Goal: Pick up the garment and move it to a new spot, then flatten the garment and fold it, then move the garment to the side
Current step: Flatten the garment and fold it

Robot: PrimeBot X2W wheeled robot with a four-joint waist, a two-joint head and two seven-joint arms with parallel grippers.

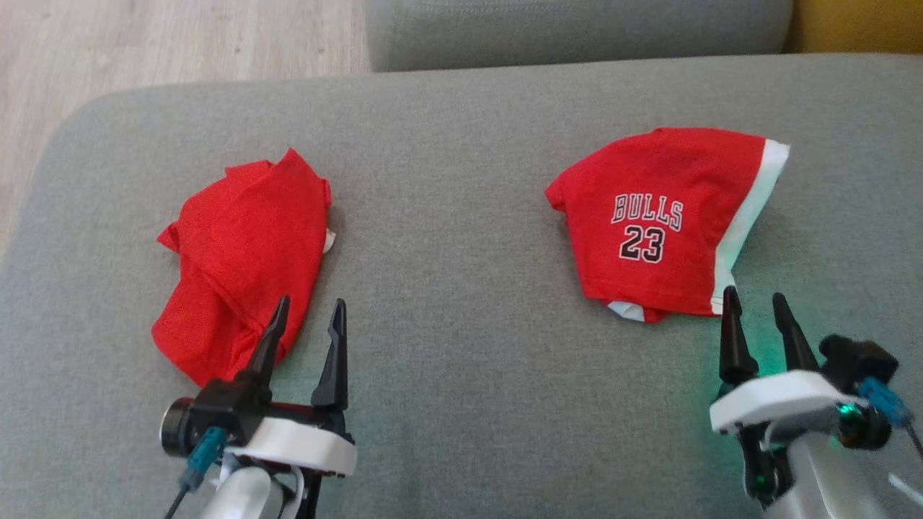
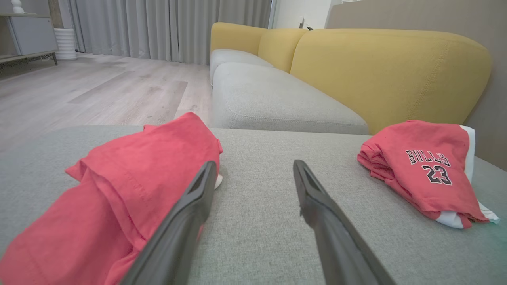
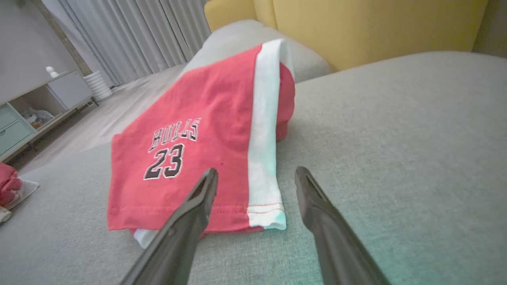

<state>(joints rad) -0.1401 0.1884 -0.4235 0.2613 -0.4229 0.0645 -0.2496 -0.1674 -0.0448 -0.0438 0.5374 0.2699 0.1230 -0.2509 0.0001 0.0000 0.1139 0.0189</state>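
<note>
Two red garments lie on the grey cushion [image 1: 461, 375]. A crumpled plain red garment [image 1: 245, 252] [image 2: 130, 170] is at the left. My left gripper [image 1: 311, 303] [image 2: 254, 164] hovers open at its near right edge, its left finger over the cloth. A folded red garment [image 1: 663, 216] [image 2: 427, 166] [image 3: 190, 158] printed BULLS 23, with a white side stripe, lies at the right. Open and holding nothing, my right gripper [image 1: 754, 294] [image 3: 256, 171] stands just in front of its near hem by the stripe. The plain garment [image 3: 8, 184] peeks in at the right wrist view's left edge.
Bare grey cushion stretches between the two garments. A second grey seat [image 2: 269, 99] and a yellow backrest [image 2: 388, 71] lie beyond. Wood floor [image 1: 144, 43] is off the cushion's rounded far-left corner. A low cabinet [image 3: 31, 107] stands by the curtains.
</note>
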